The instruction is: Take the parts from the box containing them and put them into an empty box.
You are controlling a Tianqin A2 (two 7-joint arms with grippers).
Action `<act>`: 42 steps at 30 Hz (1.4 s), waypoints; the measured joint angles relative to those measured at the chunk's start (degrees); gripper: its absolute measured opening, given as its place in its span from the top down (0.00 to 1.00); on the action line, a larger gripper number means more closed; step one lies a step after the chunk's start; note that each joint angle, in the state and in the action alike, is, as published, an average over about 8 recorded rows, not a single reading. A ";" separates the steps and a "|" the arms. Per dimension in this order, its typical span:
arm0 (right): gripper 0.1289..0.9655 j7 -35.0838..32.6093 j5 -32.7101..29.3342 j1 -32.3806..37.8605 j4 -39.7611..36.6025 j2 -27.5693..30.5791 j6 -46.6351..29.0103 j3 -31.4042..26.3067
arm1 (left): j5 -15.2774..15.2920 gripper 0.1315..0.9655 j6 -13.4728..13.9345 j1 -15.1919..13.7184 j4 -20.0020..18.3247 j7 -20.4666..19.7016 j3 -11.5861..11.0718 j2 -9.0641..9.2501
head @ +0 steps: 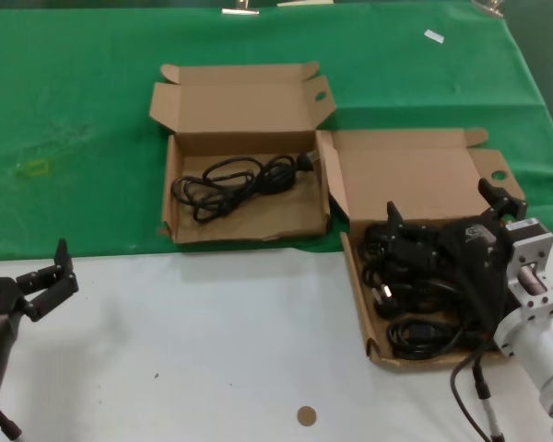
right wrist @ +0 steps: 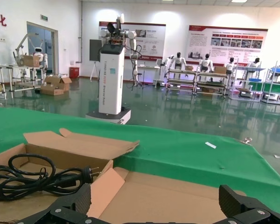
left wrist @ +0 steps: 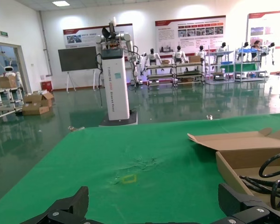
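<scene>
Thin black power cords (head: 415, 285) with chunky plugs lie heaped as loose loops in the right-hand cardboard mailer box (head: 415, 175), the one with the straight front wall and its lid folded back. One more looped cord (head: 235, 182) lies alone in the left-hand mailer box (head: 244, 226), whose low front wall is straight. The right gripper (head: 447, 214) hangs over the heap with fingers spread wide, gripping nothing, while the left gripper (head: 46, 276) waits open above the white table (head: 212, 341).

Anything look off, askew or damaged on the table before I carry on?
One small thing only: a brown cardboard disc lies loose on the white table. One cord sits inside the left box; nothing spilled.
</scene>
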 joint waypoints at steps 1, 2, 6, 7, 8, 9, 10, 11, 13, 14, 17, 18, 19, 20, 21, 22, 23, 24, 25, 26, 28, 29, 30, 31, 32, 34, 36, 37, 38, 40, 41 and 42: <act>0.00 0.00 0.00 0.00 0.00 0.00 0.00 0.00 | 0.00 0.00 0.00 0.00 0.00 0.00 0.00 0.00; 0.00 0.00 0.00 0.00 0.00 0.00 0.00 0.00 | 0.00 0.00 0.00 0.00 0.00 0.00 0.00 0.00; 0.00 0.00 0.00 0.00 0.00 0.00 0.00 0.00 | 0.00 0.00 0.00 0.00 0.00 0.00 0.00 0.00; 0.00 0.00 0.00 0.00 0.00 0.00 0.00 0.00 | 0.00 0.00 0.00 0.00 0.00 0.00 0.00 0.00; 0.00 0.00 0.00 0.00 0.00 0.00 0.00 0.00 | 0.00 0.00 0.00 0.00 0.00 0.00 0.00 0.00; 0.00 0.00 0.00 0.00 0.00 0.00 0.00 0.00 | 0.00 0.00 0.00 0.00 0.00 0.00 0.00 0.00; 0.00 0.00 0.00 0.00 0.00 0.00 0.00 0.00 | 0.00 0.00 0.00 0.00 0.00 0.00 0.00 0.00; 0.00 0.00 0.00 0.00 0.00 0.00 0.00 0.00 | 0.00 0.00 0.00 0.00 0.00 0.00 0.00 0.00; 0.00 0.00 0.00 0.00 0.00 0.00 0.00 0.00 | 0.00 0.00 0.00 0.00 0.00 0.00 0.00 0.00; 0.00 0.00 0.00 0.00 0.00 0.00 0.00 0.00 | 0.00 0.00 0.00 0.00 0.00 0.00 0.00 0.00; 0.00 0.00 0.00 0.00 0.00 0.00 0.00 0.00 | 0.00 0.00 0.00 0.00 0.00 0.00 0.00 0.00; 0.00 0.00 0.00 0.00 0.00 0.00 0.00 0.00 | 0.00 0.00 0.00 0.00 0.00 0.00 0.00 0.00; 0.00 0.00 0.00 0.00 0.00 0.00 0.00 0.00 | 0.00 0.00 0.00 0.00 0.00 0.00 0.00 0.00; 0.00 0.00 0.00 0.00 0.00 0.00 0.00 0.00 | 0.00 0.00 0.00 0.00 0.00 0.00 0.00 0.00; 0.00 0.00 0.00 0.00 0.00 0.00 0.00 0.00 | 0.00 0.00 0.00 0.00 0.00 0.00 0.00 0.00; 0.00 0.00 0.00 0.00 0.00 0.00 0.00 0.00 | 0.00 0.00 0.00 0.00 0.00 0.00 0.00 0.00; 0.00 0.00 0.00 0.00 0.00 0.00 0.00 0.00 | 0.00 0.00 0.00 0.00 0.00 0.00 0.00 0.00; 0.00 0.00 0.00 0.00 0.00 0.00 0.00 0.00 | 0.00 0.00 0.00 0.00 0.00 0.00 0.00 0.00; 0.00 0.00 0.00 0.00 0.00 0.00 0.00 0.00 | 0.00 0.00 0.00 0.00 0.00 0.00 0.00 0.00; 0.00 0.00 0.00 0.00 0.00 0.00 0.00 0.00 | 0.00 0.00 0.00 0.00 0.00 0.00 0.00 0.00; 0.00 0.00 0.00 0.00 0.00 0.00 0.00 0.00 | 0.00 0.00 0.00 0.00 0.00 0.00 0.00 0.00; 0.00 0.00 0.00 0.00 0.00 0.00 0.00 0.00 | 0.00 0.00 0.00 0.00 0.00 0.00 0.00 0.00; 0.00 0.00 0.00 0.00 0.00 0.00 0.00 0.00 | 0.00 0.00 0.00 0.00 0.00 0.00 0.00 0.00; 0.00 0.00 0.00 0.00 0.00 0.00 0.00 0.00 | 0.00 0.00 0.00 0.00 0.00 0.00 0.00 0.00; 0.00 0.00 0.00 0.00 0.00 0.00 0.00 0.00 | 0.00 0.00 0.00 0.00 0.00 0.00 0.00 0.00; 0.00 0.00 0.00 0.00 0.00 0.00 0.00 0.00 | 0.00 0.00 0.00 0.00 0.00 0.00 0.00 0.00; 0.00 0.00 0.00 0.00 0.00 0.00 0.00 0.00 | 0.00 0.00 0.00 0.00 0.00 0.00 0.00 0.00; 0.00 0.00 0.00 0.00 0.00 0.00 0.00 0.00 | 0.00 0.00 0.00 0.00 0.00 0.00 0.00 0.00; 0.00 0.00 0.00 0.00 0.00 0.00 0.00 0.00 | 0.00 0.00 0.00 0.00 0.00 0.00 0.00 0.00; 0.00 0.00 0.00 0.00 0.00 0.00 0.00 0.00 | 0.00 0.00 0.00 0.00 0.00 0.00 0.00 0.00; 0.00 0.00 0.00 0.00 0.00 0.00 0.00 0.00 | 0.00 0.00 0.00 0.00 0.00 0.00 0.00 0.00; 0.00 0.00 0.00 0.00 0.00 0.00 0.00 0.00 | 0.00 0.00 0.00 0.00 0.00 0.00 0.00 0.00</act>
